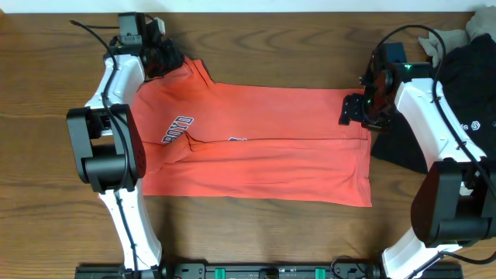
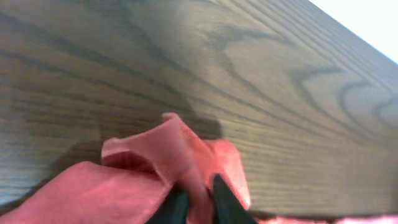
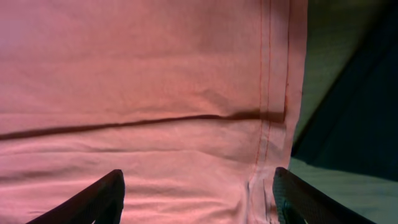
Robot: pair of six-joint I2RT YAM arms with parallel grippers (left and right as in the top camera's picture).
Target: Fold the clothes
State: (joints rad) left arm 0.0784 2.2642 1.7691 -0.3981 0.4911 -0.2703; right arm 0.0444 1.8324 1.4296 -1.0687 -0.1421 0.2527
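The coral-red T-shirt (image 1: 256, 143) lies flat across the middle of the wooden table, folded lengthwise, with navy-and-white lettering (image 1: 177, 129) at its left. My left gripper (image 1: 164, 56) is at the shirt's far left corner, shut on a bunched fold of red cloth (image 2: 180, 155), which shows between its fingers (image 2: 198, 202). My right gripper (image 1: 358, 108) is open over the shirt's right hem; its fingers (image 3: 198, 196) straddle the stitched hem (image 3: 273, 93) without holding it. A black tee with a small white logo (image 1: 465, 93) lies at the right, with a beige piece (image 1: 446, 37) behind it.
The black tee's edge (image 3: 357, 118) lies just right of the red hem. Bare wood (image 2: 249, 68) stretches beyond the left gripper to the table's far edge. The arm bases (image 1: 271, 270) stand at the front edge.
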